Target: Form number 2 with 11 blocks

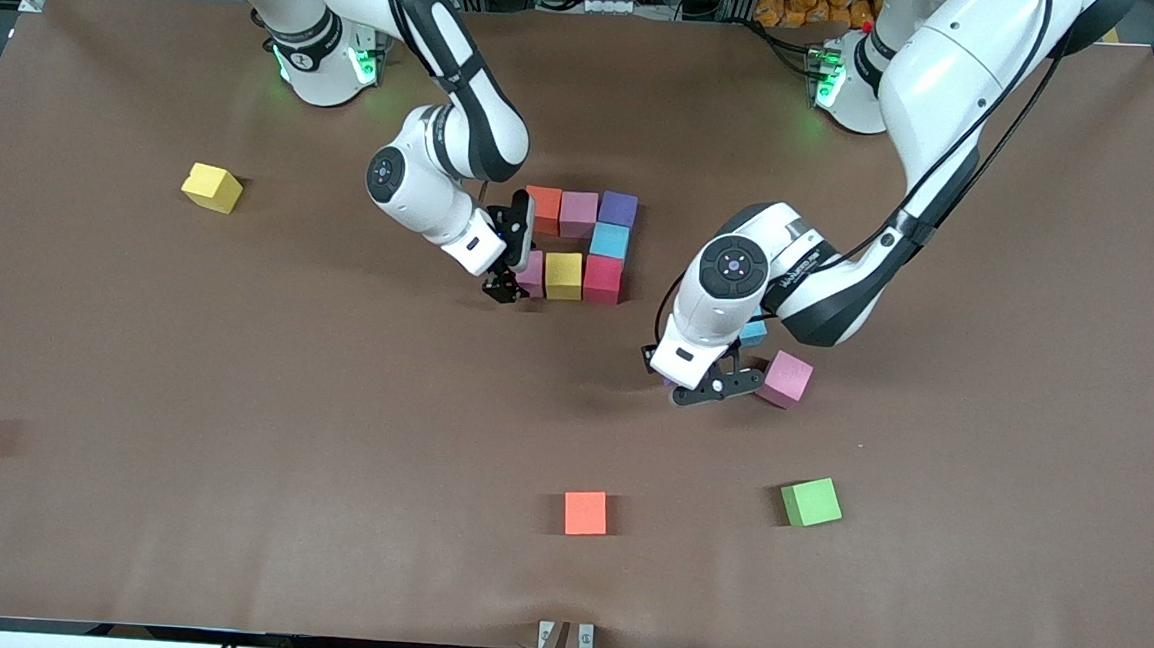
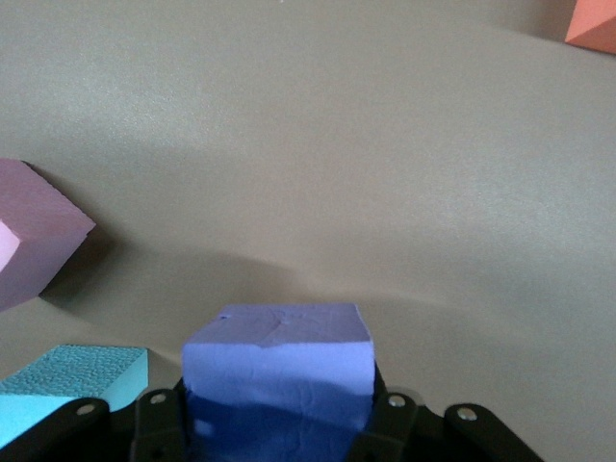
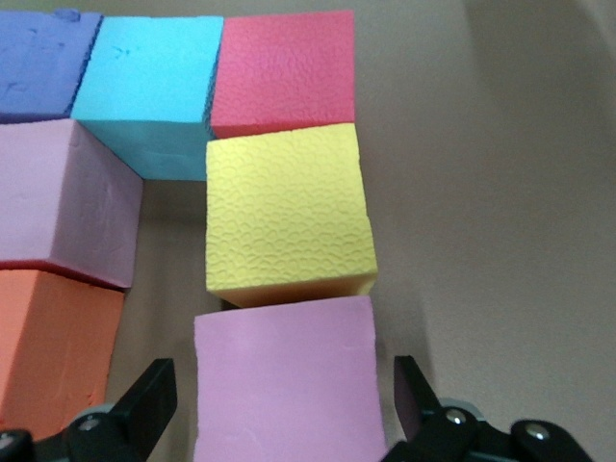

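From the front, the right gripper (image 1: 506, 282) sits low at the end of the half-built number 2 (image 1: 582, 244), its jaws straddling a pink block (image 1: 532, 273) that lies beside a yellow block (image 1: 563, 275) and a red block (image 1: 602, 278); above them run an orange block (image 1: 544, 208), another pink one and a purple one, with a light blue block (image 1: 609, 239) between the rows. The left gripper (image 1: 709, 384) hangs near the table (image 1: 234, 363), beside a loose pink block (image 1: 786, 378). The left wrist view shows its jaws clamped on a purple block (image 2: 279, 371). The right wrist view shows the jaws apart, either side of the pink block (image 3: 286, 380) without gripping it.
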Action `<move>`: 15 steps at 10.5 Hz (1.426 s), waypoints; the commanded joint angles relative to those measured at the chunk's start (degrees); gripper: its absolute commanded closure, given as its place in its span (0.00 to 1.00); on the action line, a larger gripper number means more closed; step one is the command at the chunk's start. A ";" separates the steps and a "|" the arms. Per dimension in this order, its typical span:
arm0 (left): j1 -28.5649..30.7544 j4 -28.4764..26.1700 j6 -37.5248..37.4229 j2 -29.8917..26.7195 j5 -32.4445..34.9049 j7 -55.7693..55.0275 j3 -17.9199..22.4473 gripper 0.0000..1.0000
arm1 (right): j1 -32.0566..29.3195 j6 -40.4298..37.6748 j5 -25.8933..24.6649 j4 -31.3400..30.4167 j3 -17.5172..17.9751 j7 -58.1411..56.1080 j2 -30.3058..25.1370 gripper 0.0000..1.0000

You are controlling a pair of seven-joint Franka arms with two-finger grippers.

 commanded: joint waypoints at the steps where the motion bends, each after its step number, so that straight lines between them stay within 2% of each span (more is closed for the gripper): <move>1: -0.28 -0.04 -0.60 -0.48 -1.08 1.69 0.10 1.00 | 0.32 0.56 1.58 0.84 0.17 -0.75 0.53 0.00; 7: -5.81 2.95 -1.38 1.10 -1.25 2.75 0.72 1.00 | -0.47 -1.88 1.50 0.67 -0.53 -0.49 -0.53 0.00; 11: -5.56 3.65 -1.57 1.10 -1.52 2.66 1.15 1.00 | -0.83 -6.28 1.58 1.28 -2.99 1.17 -1.32 0.00; 15: -4.06 3.74 -3.15 0.57 -1.43 2.83 1.24 1.00 | -1.26 -10.76 1.50 1.90 -3.69 5.48 -1.93 0.00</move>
